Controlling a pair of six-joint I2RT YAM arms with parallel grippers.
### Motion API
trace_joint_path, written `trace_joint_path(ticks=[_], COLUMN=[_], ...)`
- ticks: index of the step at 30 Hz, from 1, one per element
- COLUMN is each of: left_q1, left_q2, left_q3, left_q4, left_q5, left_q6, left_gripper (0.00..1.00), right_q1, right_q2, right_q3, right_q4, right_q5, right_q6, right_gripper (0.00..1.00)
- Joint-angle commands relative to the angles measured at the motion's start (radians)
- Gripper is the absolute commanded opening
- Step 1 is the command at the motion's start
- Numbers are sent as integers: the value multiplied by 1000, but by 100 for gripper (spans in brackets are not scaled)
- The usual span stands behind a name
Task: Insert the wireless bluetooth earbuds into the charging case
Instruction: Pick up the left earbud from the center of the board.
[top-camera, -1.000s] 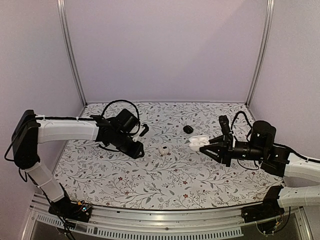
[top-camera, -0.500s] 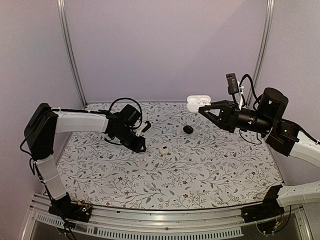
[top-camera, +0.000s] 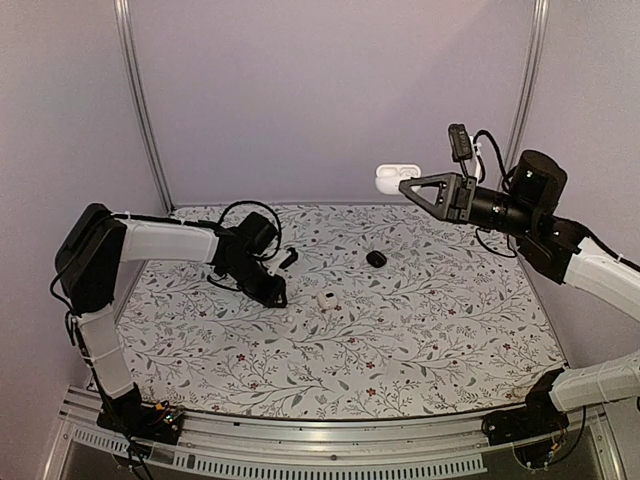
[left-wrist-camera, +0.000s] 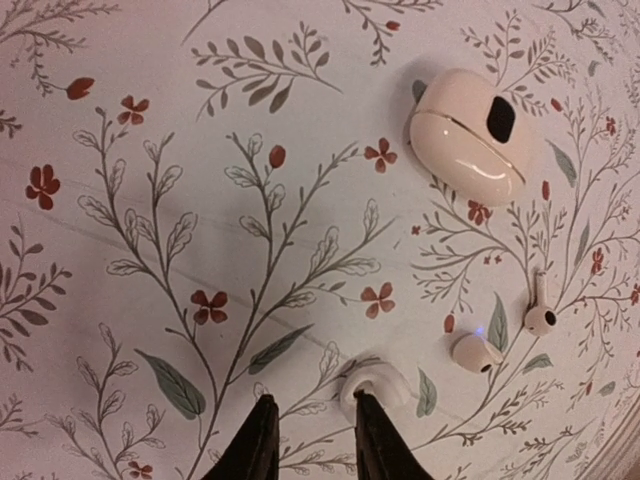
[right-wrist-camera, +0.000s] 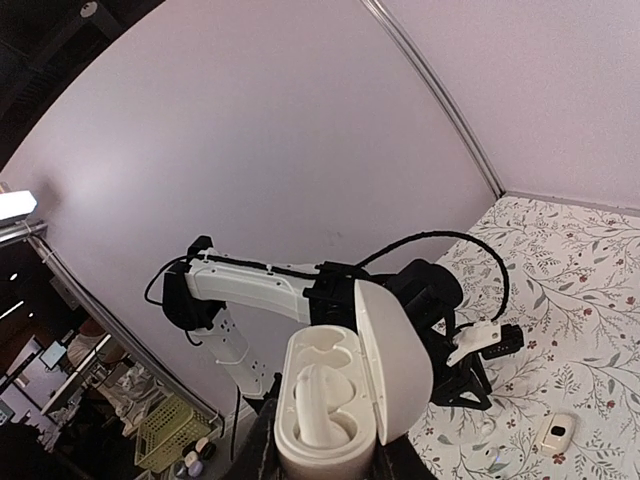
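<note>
Charging cases: 3 — white open case (top-camera: 390, 176), cream shut case (left-wrist-camera: 468, 135), black case (top-camera: 376, 258). Loose white earbuds: 2 — stemmed earbud (left-wrist-camera: 541, 315), second earbud (left-wrist-camera: 476, 352). Also 1 unclear white piece (left-wrist-camera: 372, 383).

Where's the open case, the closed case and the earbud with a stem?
Open case (right-wrist-camera: 392, 360): right wrist view, on its raised lid.
Closed case (left-wrist-camera: 450, 132): left wrist view, on its rounded top.
Earbud (left-wrist-camera: 541, 319): left wrist view, on its round head.

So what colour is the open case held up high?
White; the charging case shows best in the right wrist view.
</note>
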Motion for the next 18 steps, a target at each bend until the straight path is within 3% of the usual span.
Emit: trace_joint_path(ticks=[1,18], left_q1=[22,21], left_q2=[18,52], left_q3=[-9,-4], left_q4=[7,-9], left_q5=[30,110], left_q6=[33,112], left_gripper=[26,19], right_q1=[-6,-43], right_q2=[24,-7], right_q3=[55,-129], right_q4=[52,37], right_q5=[-89,-123], right_q6=[71,-19], right_gripper=[0,0])
